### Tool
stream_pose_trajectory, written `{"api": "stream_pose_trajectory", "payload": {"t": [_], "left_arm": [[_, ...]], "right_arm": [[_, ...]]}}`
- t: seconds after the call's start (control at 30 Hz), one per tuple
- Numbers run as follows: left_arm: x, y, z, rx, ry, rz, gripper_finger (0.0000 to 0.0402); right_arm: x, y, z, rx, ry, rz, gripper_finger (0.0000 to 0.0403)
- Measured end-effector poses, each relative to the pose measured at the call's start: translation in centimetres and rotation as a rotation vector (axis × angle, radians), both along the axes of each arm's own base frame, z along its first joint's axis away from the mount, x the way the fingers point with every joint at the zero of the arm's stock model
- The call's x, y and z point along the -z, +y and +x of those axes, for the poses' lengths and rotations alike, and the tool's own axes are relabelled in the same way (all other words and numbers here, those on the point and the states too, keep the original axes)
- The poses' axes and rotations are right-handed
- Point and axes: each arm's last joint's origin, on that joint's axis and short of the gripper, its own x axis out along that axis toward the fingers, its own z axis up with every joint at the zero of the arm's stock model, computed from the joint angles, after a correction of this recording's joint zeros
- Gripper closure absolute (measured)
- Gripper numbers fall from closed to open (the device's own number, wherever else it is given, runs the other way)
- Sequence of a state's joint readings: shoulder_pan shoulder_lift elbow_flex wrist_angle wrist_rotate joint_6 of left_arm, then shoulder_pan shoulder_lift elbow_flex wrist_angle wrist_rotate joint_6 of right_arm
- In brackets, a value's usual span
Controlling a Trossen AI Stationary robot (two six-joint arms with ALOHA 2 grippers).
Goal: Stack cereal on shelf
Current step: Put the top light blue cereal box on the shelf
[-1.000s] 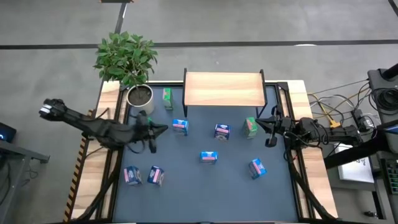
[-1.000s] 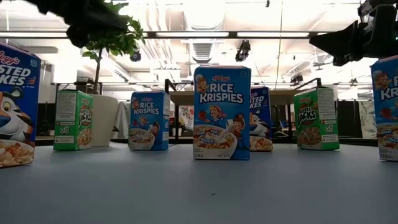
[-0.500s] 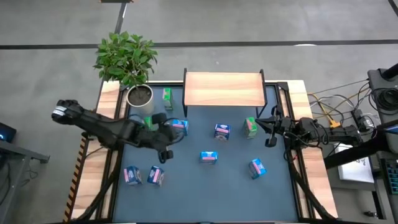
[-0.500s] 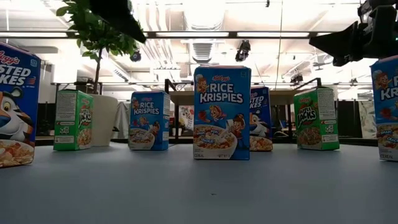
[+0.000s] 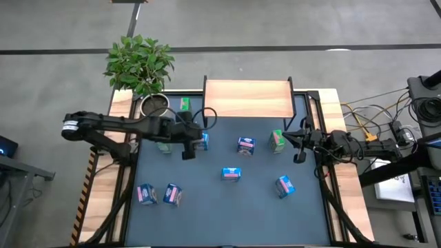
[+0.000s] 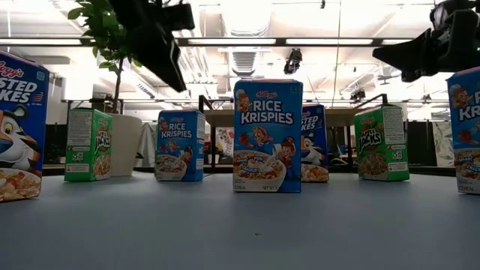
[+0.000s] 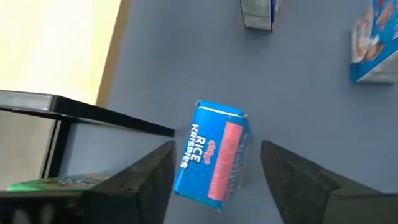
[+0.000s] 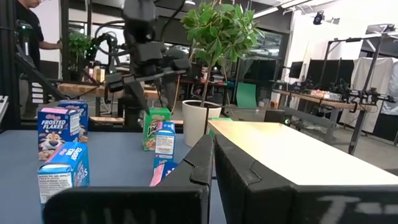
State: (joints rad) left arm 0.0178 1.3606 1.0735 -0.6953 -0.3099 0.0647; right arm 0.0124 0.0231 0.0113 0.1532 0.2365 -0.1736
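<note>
The left claw (image 7: 214,180) hangs released over the light blue box (image 7: 211,160) near the shelf (image 5: 247,98). It should descend straight, centred, then squeeze gently. The right claw (image 5: 301,143) waits clenched.

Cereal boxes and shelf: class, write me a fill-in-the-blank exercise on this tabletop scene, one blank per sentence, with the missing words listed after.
1. The left gripper hangs with open jaws over a box labelled Rice ____.
2. The top of the wooden shelf holds ____ boxes.
3. The potted plant stands at the table's far ____ corner in the high view.
4. The right gripper waits beside a ____ box.

Missing words: Krispies; no; left; green
</note>
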Motion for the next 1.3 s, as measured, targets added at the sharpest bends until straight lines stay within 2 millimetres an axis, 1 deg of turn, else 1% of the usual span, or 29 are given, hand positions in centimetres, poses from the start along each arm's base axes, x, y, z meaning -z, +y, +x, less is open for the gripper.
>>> {"api": "stream_pose_trajectory", "payload": {"t": [0.07, 0.2, 0.57, 0.73, 1.0, 1.17, 1.23, 1.3], "left_arm": [[0.6, 0.4, 0.1, 0.022, 0.015, -0.014, 0.0161], [1.2, 1.1, 0.6, 0.023, 0.032, -0.012, 0.0160], [3.3, 3.0, 1.5, 0.030, 0.103, -0.059, 0.0187], [3.9, 3.1, 1.8, 0.050, 0.127, -0.060, 0.0200], [4.0, 3.1, 1.8, 0.048, 0.123, -0.074, 0.0246], [3.9, 2.9, 1.8, 0.052, 0.118, -0.081, 0.0261], [3.6, 2.8, 1.8, 0.060, 0.102, -0.108, 0.0262], [2.6, 2.6, 2.1, 0.070, 0.064, -0.140, 0.0263]], "right_arm": [[0.1, 0.0, 0.0, 0.000, 0.006, 0.004, 0.0394], [0.2, 0.0, 0.0, -0.001, 0.021, 0.006, 0.0394], [0.2, 0.0, 0.0, -0.001, 0.020, 0.009, 0.0394], [0.2, 0.0, 0.0, -0.002, 0.019, 0.018, 0.0394], [0.2, 0.0, 0.0, -0.003, 0.018, 0.020, 0.0394], [0.2, 0.0, 0.0, -0.003, 0.017, 0.023, 0.0394], [0.2, 0.0, 0.0, -0.003, 0.017, 0.023, 0.0394], [0.2, 0.0, 0.0, -0.003, 0.017, 0.023, 0.0394]]}}
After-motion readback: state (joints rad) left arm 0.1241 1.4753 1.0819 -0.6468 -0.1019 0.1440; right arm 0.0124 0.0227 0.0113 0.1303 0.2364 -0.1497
